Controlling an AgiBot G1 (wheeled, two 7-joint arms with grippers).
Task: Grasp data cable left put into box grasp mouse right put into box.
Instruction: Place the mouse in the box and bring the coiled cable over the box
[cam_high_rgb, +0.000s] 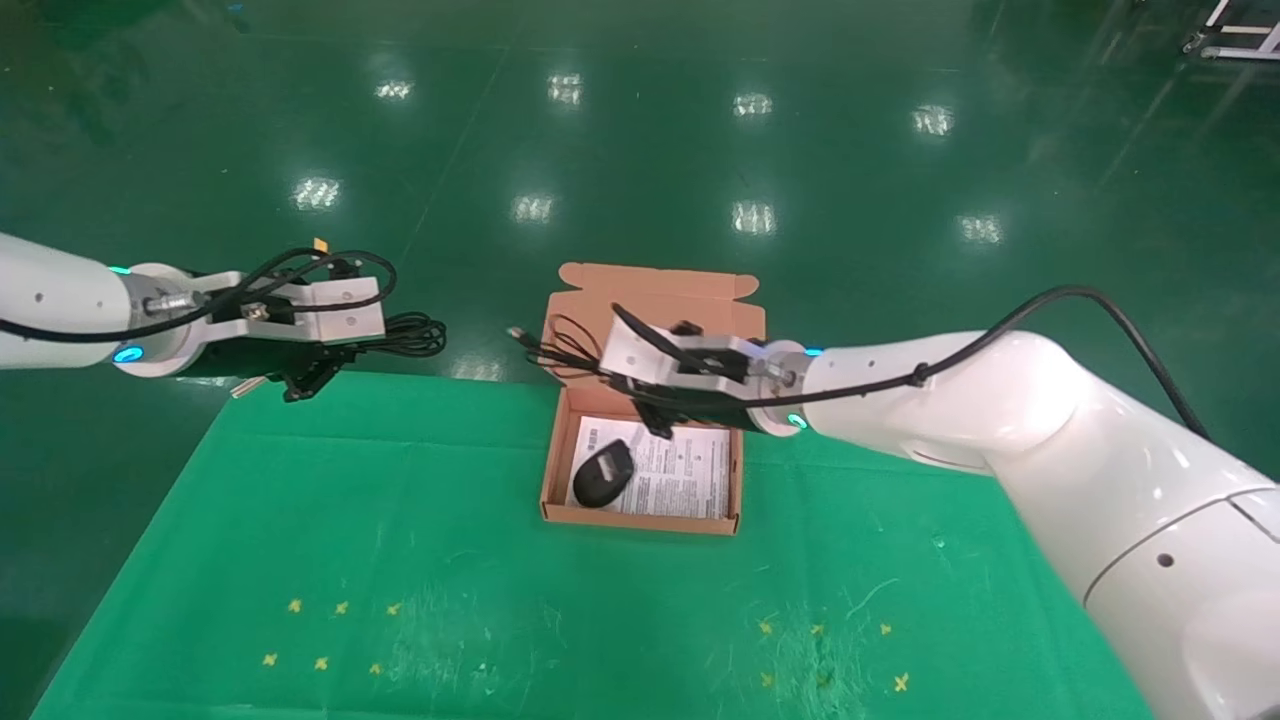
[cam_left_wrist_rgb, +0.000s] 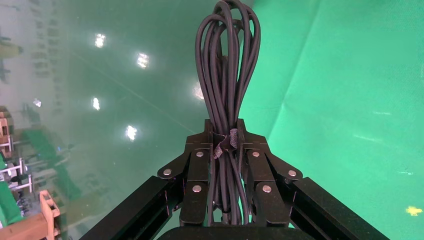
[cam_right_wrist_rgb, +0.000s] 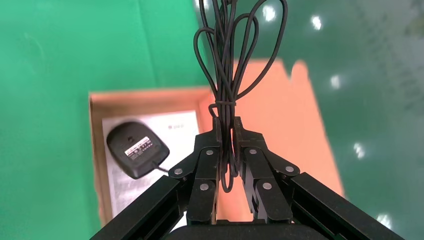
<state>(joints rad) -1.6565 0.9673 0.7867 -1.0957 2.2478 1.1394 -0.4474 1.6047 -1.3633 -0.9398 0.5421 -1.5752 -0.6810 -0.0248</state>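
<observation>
The left fingers pinch the cable, while the right fingers pinch the cord with the mouse in the box just beside them.

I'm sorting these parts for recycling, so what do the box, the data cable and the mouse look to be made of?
The box: orange-brown cardboard, matte, with folded flaps and raw cut edges.
The data cable, held by the left gripper: black rubbery or plastic sheath, a slight sheen on its loops.
The mouse: black hard plastic by its look, smooth, with a label on its underside; the right gripper holds its thin cord.
</observation>
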